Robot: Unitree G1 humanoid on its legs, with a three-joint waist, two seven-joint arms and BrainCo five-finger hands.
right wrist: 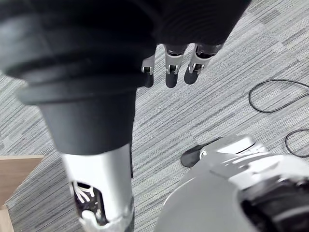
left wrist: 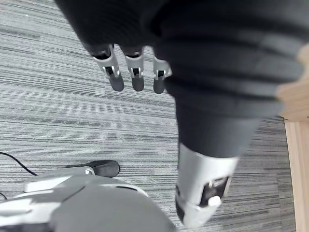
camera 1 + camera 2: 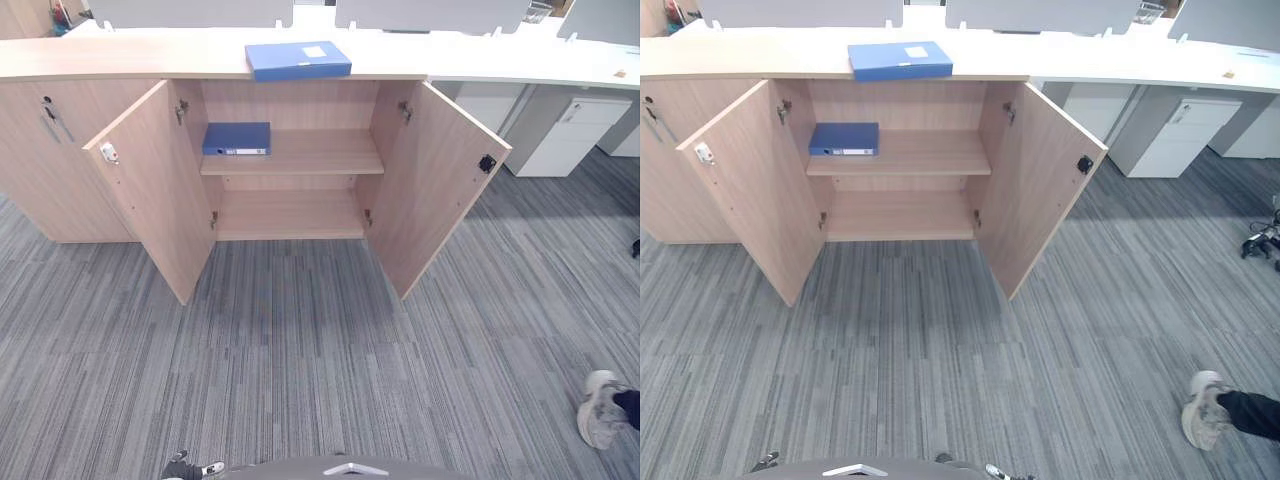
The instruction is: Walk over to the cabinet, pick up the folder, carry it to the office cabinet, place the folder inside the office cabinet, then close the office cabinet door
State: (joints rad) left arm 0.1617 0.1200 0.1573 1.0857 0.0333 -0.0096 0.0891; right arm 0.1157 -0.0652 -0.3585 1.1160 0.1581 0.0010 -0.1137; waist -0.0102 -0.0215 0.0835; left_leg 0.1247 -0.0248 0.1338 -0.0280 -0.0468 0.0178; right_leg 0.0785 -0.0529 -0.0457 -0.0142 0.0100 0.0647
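The left robot hand (image 2: 137, 72) and the right robot hand (image 1: 172, 65) hang over the grey carpet (image 3: 300, 350), fingers straight and loosely spread, holding nothing. A person's shoe (image 3: 600, 408) rests out beyond the right robot hand. Well ahead of both hands the office cabinet (image 3: 290, 215) stands wide open, with a dark blue folder (image 3: 236, 138) on its upper shelf (image 3: 320, 150). The lighter blue folder (image 3: 298, 60) lies flat on the bench (image 3: 120, 55) above.

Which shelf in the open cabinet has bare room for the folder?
The lower shelf is bare from side to side. The upper shelf is free right of the dark blue binder, which crowds its left end. The left door and right door stand wide open.
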